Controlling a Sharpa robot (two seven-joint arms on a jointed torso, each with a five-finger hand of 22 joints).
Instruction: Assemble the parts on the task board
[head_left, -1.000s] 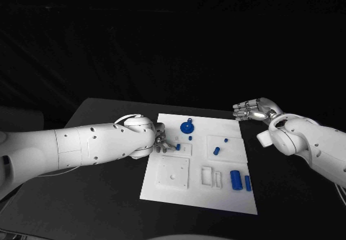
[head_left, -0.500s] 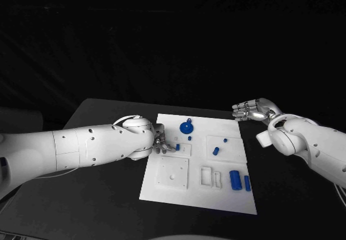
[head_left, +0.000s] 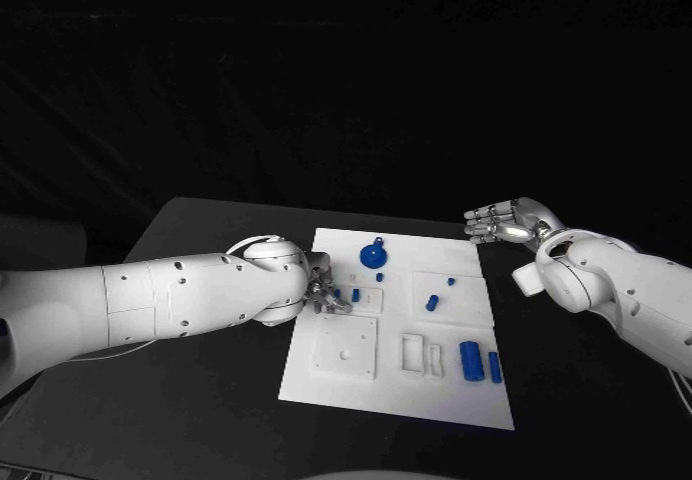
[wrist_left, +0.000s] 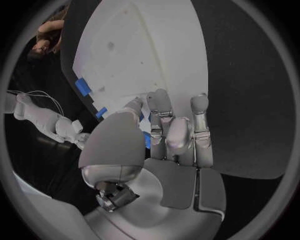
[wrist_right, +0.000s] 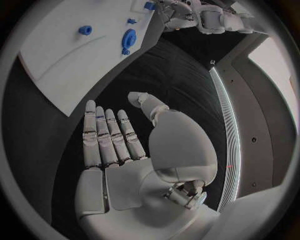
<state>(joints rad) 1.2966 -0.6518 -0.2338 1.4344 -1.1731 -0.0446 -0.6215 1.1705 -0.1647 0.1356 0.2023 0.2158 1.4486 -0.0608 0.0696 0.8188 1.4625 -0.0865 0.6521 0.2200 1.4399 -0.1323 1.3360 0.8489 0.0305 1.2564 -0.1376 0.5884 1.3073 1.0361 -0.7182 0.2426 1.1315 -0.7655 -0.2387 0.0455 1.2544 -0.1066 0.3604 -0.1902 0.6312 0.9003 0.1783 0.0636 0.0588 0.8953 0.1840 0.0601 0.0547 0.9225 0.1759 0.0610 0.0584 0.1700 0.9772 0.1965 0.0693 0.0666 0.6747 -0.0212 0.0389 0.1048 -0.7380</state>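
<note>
The white task board lies mid-table. My left hand hovers over its left edge. In the left wrist view small blue pegs show beside its fingers. On the board lie a round blue knob, a short blue peg, a tiny blue stud and two blue cylinders near the right edge. My right hand hovers open, holding nothing, off the board's far right corner; its fingers are spread flat.
A white square plate and two narrow slots sit on the near half of the board. Black table surrounds the board on all sides. The right wrist view shows the knob and my left hand beyond it.
My left hand has crept slightly toward the near side and its fingers have stayed shut. The right hand has stayed where it was.
</note>
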